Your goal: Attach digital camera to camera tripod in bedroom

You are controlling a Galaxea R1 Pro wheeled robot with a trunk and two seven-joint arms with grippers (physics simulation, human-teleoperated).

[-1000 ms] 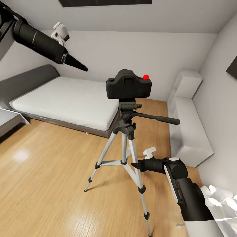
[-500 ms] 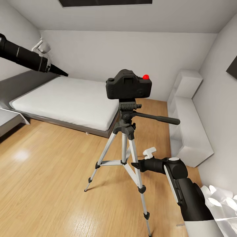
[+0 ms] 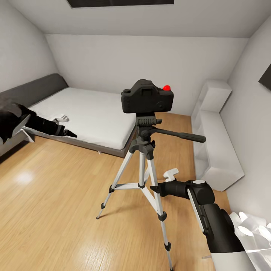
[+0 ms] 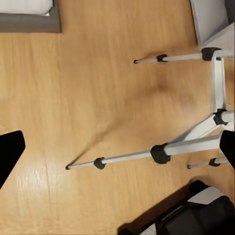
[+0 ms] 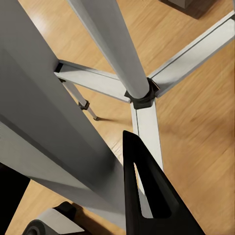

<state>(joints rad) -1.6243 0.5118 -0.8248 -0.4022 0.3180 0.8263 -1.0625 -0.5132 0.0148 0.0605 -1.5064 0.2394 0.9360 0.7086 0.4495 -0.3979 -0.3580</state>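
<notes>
Right now the left claw [image 3: 69,133] hangs low at the left of the head view, in front of the bed [image 3: 86,113], well apart from the tripod and holding nothing; its fingertips look close together at a dark point there, but the left wrist view catches only slivers of finger at the frame edges, so I cannot tell whether it is spread or pressed together. The right claw [image 3: 155,189] sits just beside the camera tripod [image 3: 145,165], level with the lower leg section; one dark finger [image 5: 147,191] lies against a silver leg in the right wrist view, the other finger shows at the lower left edge, partly behind the leg, and the leg is between them, but I cannot tell whether they are closed on it. Moving outward: the digital camera [image 3: 147,97] sits upright on the tripod head, red button [image 3: 166,88] on top, pan handle [image 3: 180,135] sticking out to the right. All three legs are planted on the wood floor [image 3: 56,210] of the bedroom, with a white shelf unit [image 3: 216,146] against the right wall. Judgement: attachment looks done, since the camera is seated on the mount plate and neither claw touches it. What's left looks like just clearing the right arm away from the leg without knocking it.
</notes>
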